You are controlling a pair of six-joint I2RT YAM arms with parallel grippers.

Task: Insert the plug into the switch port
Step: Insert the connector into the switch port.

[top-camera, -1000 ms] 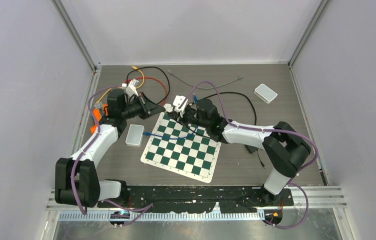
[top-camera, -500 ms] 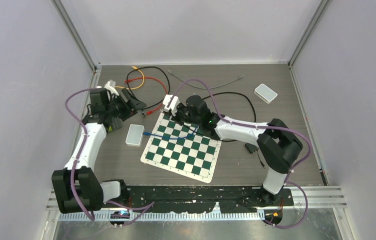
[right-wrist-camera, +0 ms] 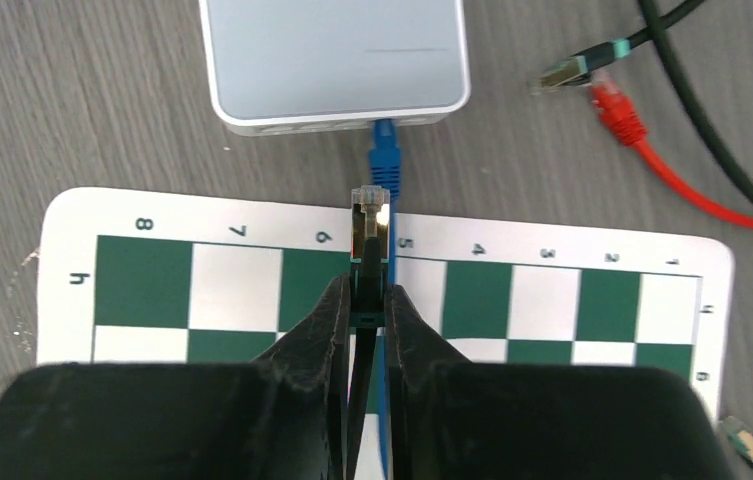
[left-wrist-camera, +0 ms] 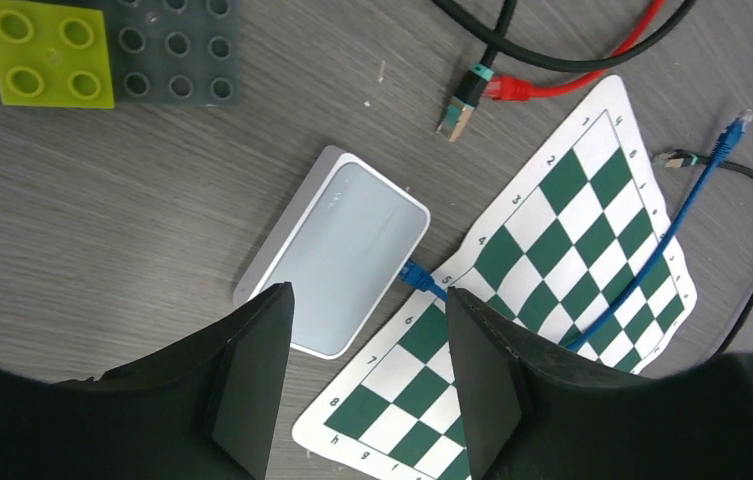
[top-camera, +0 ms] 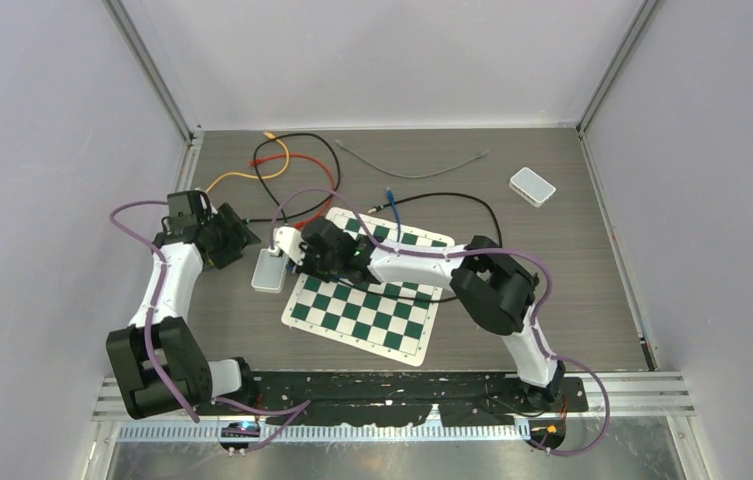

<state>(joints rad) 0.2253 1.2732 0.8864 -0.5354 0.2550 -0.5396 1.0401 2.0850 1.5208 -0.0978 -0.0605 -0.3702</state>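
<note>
The white switch (right-wrist-camera: 332, 60) lies on the wood table beside the chess mat's left edge, and a blue plug (right-wrist-camera: 384, 150) sits in one of its ports. My right gripper (right-wrist-camera: 364, 290) is shut on the plug (right-wrist-camera: 369, 225), a metal-tipped one with a teal boot on a black cable. Its tip points at the switch's port side, a short way off and just above the blue plug. In the top view the right gripper (top-camera: 297, 252) hovers next to the switch (top-camera: 270, 270). My left gripper (left-wrist-camera: 364, 385) is open and empty, to the left of the switch (left-wrist-camera: 337, 245).
A green-and-white chess mat (top-camera: 367, 290) covers the table's middle. Red, orange and black cables (top-camera: 282, 160) and a grey cable (top-camera: 412, 170) lie at the back. A second white box (top-camera: 532, 186) sits back right. Toy brick plates (left-wrist-camera: 47, 50) lie left of the switch.
My left gripper has opened and drawn back to the left. The right arm has swung left and nearer with the plug, from the mat's far edge to the switch.
</note>
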